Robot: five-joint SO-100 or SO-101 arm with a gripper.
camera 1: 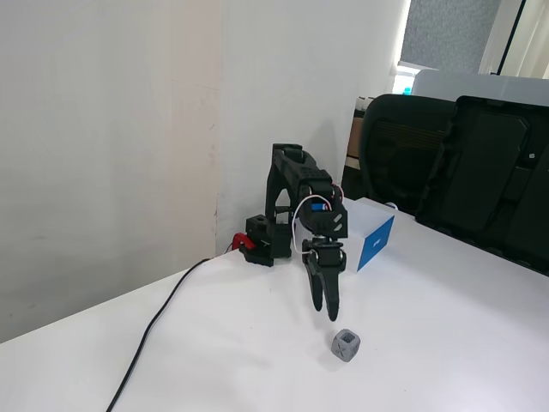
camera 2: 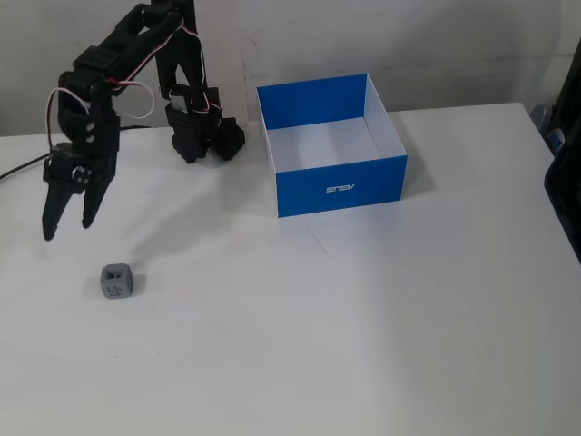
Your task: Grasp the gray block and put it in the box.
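Gray block (camera 2: 117,281) alone on white table (camera 2: 363,309) by blank wall, parted claw (camera 2: 66,226) above.

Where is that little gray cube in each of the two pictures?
Fixed view from the side: the gray block sits low, right of centre, just below the gripper.
Fixed view from above: the gray block lies at lower left, below the gripper.
Shared landmark: the blue box.
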